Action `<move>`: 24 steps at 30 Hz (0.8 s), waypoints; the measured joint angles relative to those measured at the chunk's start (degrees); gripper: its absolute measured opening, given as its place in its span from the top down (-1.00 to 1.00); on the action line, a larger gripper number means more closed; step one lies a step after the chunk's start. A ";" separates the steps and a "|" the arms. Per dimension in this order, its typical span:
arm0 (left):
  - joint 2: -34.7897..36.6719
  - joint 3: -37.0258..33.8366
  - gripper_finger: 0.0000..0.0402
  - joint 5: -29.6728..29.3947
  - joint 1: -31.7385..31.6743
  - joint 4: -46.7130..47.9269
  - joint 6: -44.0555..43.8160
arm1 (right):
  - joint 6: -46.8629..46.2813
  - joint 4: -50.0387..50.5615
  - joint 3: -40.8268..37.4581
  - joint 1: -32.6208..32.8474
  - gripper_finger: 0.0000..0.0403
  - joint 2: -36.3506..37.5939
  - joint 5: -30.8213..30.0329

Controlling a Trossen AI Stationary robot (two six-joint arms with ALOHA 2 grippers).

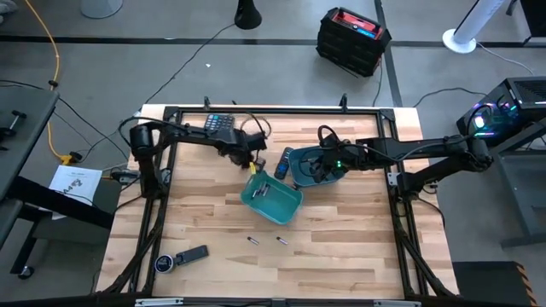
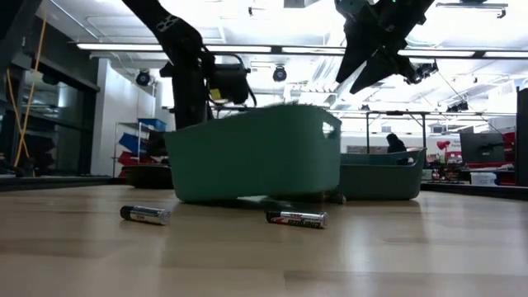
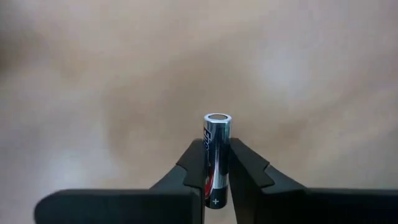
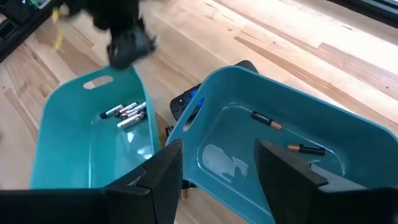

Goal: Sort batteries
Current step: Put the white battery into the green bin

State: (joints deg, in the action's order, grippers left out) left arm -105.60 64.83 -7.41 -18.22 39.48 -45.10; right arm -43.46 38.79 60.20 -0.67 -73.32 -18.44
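Note:
My left gripper [image 1: 253,164] [image 3: 216,149] is beside the far-left corner of the nearer teal bin [image 1: 294,203] and is shut on a black-and-silver battery [image 3: 217,132]. That bin holds several batteries [image 4: 127,114]. My right gripper [image 1: 319,164] [image 4: 217,155] is open and empty above the farther teal bin [image 4: 348,137], where two dark gold-ended batteries [image 4: 267,120] [image 4: 306,149] lie on the floor. Two loose batteries [image 1: 252,242] [image 1: 281,241] lie on their sides on the wood, nearer than the bins; they also show in the low view [image 2: 144,214] [image 2: 297,219]. My left gripper pinches the battery's barrel [image 3: 216,163] between its two fingers. The battery lies along the fingers, and its flat end [image 3: 217,117] sticks out past the fingertips. It is low, close to the wood beside the bin.
A dark device with blue buttons [image 4: 186,102] lies between the two bins. A calculator [image 1: 220,124] is at the far edge behind my left arm. A black remote [image 1: 196,253] and a round object [image 1: 164,263] lie at the near left. A black frame [image 1: 273,109] rims the table.

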 joint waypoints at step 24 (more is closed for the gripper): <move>19.71 0.29 0.64 3.94 28.60 -7.94 18.74 | -0.02 -0.11 0.00 -0.98 0.06 0.00 0.01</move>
State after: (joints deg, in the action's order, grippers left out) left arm -85.89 65.12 -3.47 10.38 31.54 -26.37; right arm -43.48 38.67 60.20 -1.64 -73.32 -18.43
